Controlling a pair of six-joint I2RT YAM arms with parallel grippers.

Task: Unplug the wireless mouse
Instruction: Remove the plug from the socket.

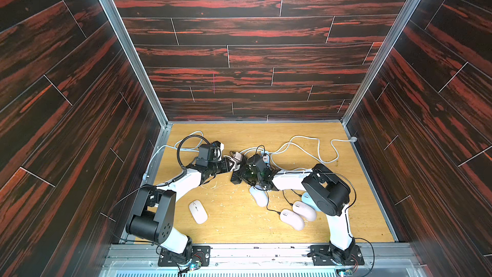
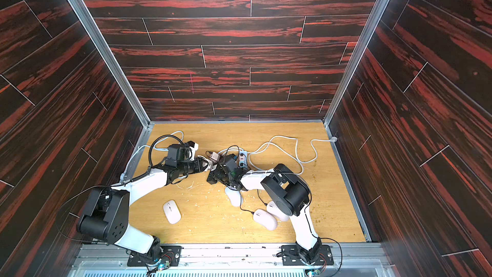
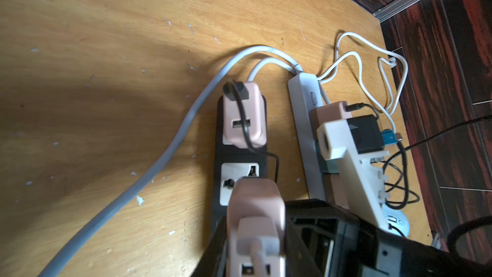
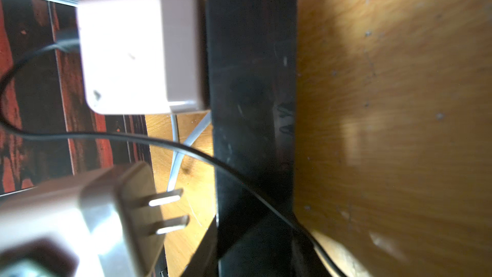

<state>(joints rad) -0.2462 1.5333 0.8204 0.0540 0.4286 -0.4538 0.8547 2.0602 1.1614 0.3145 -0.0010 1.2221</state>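
1. Five pale wireless mice lie on the front half of the bench (image 1: 234, 230). A lone mouse (image 1: 198, 211) is toward the left arm, a second mouse (image 1: 258, 195) lies partly under the right forearm, and three mice (image 1: 291, 219) lie side by side by the right elbow.
2. Thin black cables (image 1: 273, 211) run from these three toward the power strips. I cannot tell which adapter each one reaches.
3. A pink USB adapter (image 3: 255, 209) is out of the black power strip (image 4: 253, 75). Its two prongs are bare and just clear of the strip, next to an empty white socket (image 3: 239, 179).
4. The left hand (image 1: 233, 164) pinches that adapter.
5. The right hand (image 1: 243, 173) sits at the near end of the black strip. It is partly spread.
6. A second pink adapter (image 3: 243, 115) is plugged in farther along the same strip, with a black cable in its port.
7. A white power strip (image 3: 300, 107) lies just beside it and carries more adapters.
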